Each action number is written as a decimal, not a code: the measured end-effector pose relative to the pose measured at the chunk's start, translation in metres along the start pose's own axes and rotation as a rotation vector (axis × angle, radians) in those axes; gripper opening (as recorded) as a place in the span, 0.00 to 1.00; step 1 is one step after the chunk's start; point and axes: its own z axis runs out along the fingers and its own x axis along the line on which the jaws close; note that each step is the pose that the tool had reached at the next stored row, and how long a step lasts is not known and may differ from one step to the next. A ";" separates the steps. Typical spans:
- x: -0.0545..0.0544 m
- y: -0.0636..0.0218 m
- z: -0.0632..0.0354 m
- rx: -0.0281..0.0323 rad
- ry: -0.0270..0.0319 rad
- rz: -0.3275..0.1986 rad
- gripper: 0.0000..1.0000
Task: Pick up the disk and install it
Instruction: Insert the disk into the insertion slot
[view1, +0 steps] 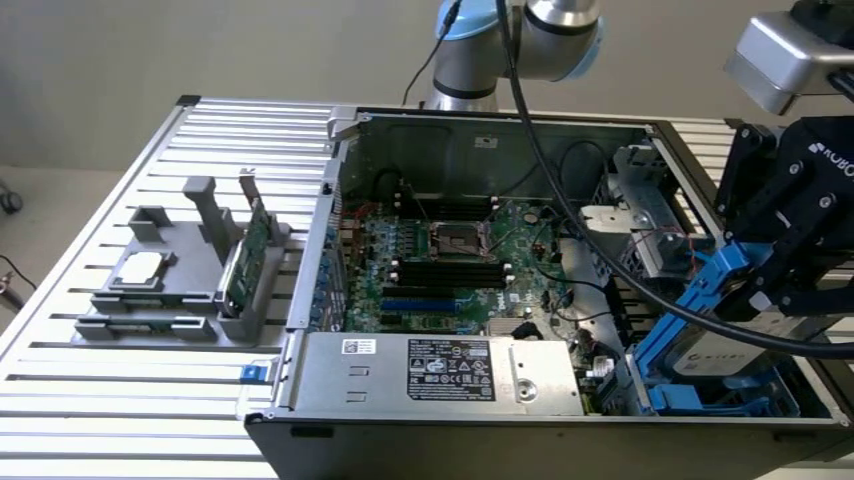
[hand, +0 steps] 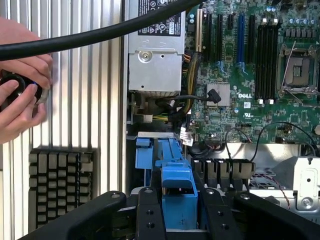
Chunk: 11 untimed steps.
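Observation:
The disk (view1: 721, 352), silver metal in a blue plastic carrier (view1: 697, 296), hangs tilted at the exterior view's right, partly inside the open computer case (view1: 441, 375). My black gripper (view1: 771, 288) is shut on its upper end. In the wrist view the fingers (hand: 150, 216) clamp the blue carrier (hand: 178, 195) from both sides, and the gripper (hand: 180, 217) points down at the blue drive bay (hand: 167, 150). The bay's blue frame (view1: 727, 405) lies just under the disk's lower edge.
Inside the case are the green motherboard (view1: 441, 255) and the grey power supply (view1: 434, 370). A grey fixture (view1: 174, 280) at the exterior view's left holds a square chip (view1: 144, 265) and a green card (view1: 244, 262). A thick black cable (hand: 100, 36) crosses; a person's hand (hand: 20, 95) holds a black object beside a keyboard (hand: 57, 182).

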 end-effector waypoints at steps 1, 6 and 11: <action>0.000 0.0000 0.0009 0.0000 0.0001 0.000 0.33; 0.000 -0.0003 0.0069 0.0001 0.0000 0.000 0.33; 0.000 -0.0005 0.0140 0.0001 0.0001 0.000 0.33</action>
